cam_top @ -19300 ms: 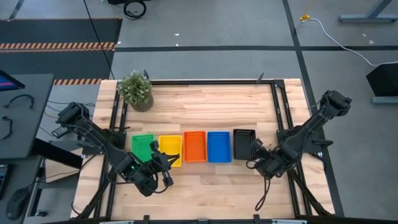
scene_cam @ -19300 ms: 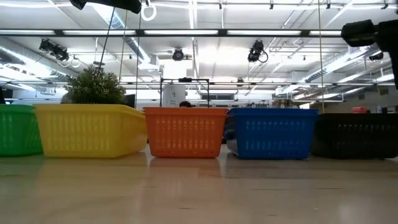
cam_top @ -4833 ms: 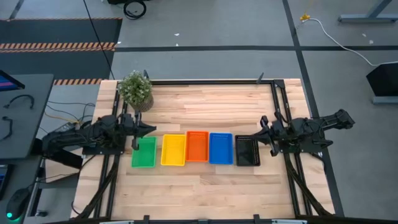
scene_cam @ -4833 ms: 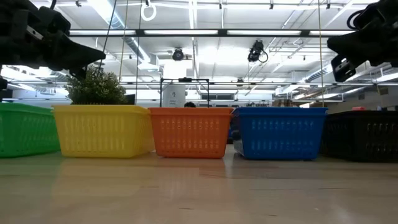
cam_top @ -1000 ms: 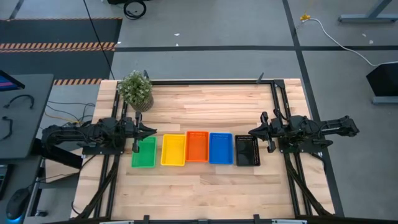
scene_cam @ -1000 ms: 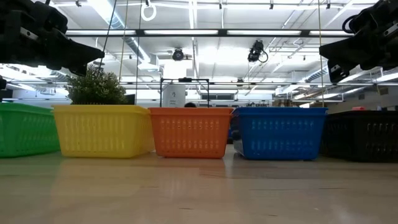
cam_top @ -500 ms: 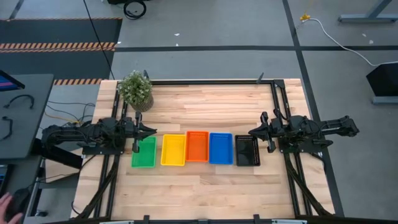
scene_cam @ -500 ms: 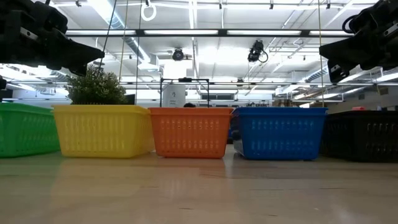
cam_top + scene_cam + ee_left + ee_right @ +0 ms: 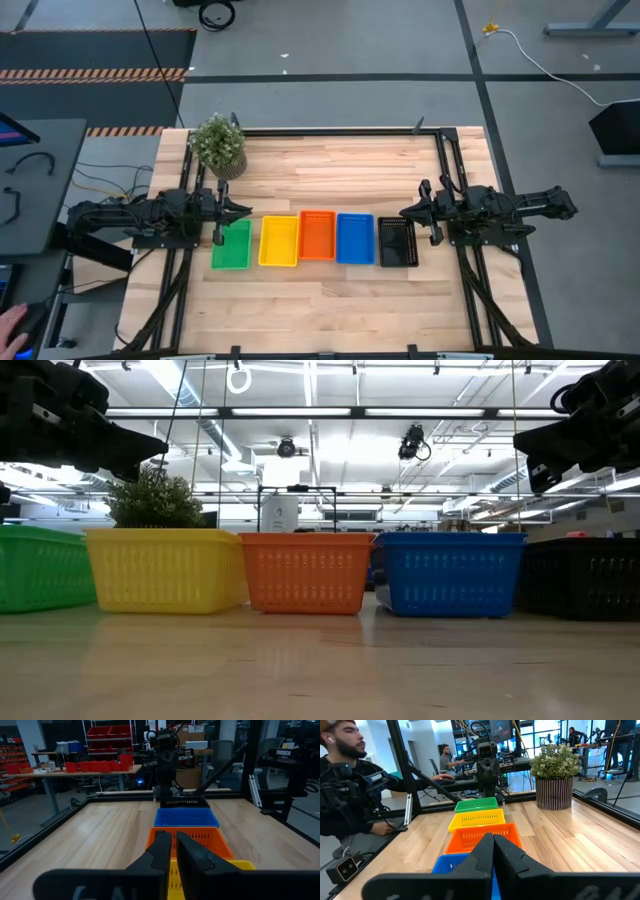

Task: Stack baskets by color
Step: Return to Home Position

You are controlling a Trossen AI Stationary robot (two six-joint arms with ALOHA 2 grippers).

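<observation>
Five baskets stand in a row on their bottoms on the wooden table: green [image 9: 231, 245], yellow [image 9: 278, 241], orange [image 9: 316, 235], blue [image 9: 354, 238] and black [image 9: 397, 243]. My left gripper [image 9: 240, 211] hovers level above the green basket's far right corner, pointing along the row. Its fingers [image 9: 162, 851] stand all but together, with only a thin slit between them and nothing in it. My right gripper [image 9: 405, 213] hovers level over the black basket's far right corner, facing the left one. It is shut and empty [image 9: 493, 840].
A potted plant [image 9: 218, 145] stands at the table's far left corner. Black frame rails [image 9: 450, 180] run along the left, right and far edges. Bare wood lies in front of and behind the row. A seated person [image 9: 350, 785] is beyond the table's left end.
Both arms have moved and turned level, and the baskets have shifted slightly. A person's hand has come into view at the desk off the table's near left corner.
</observation>
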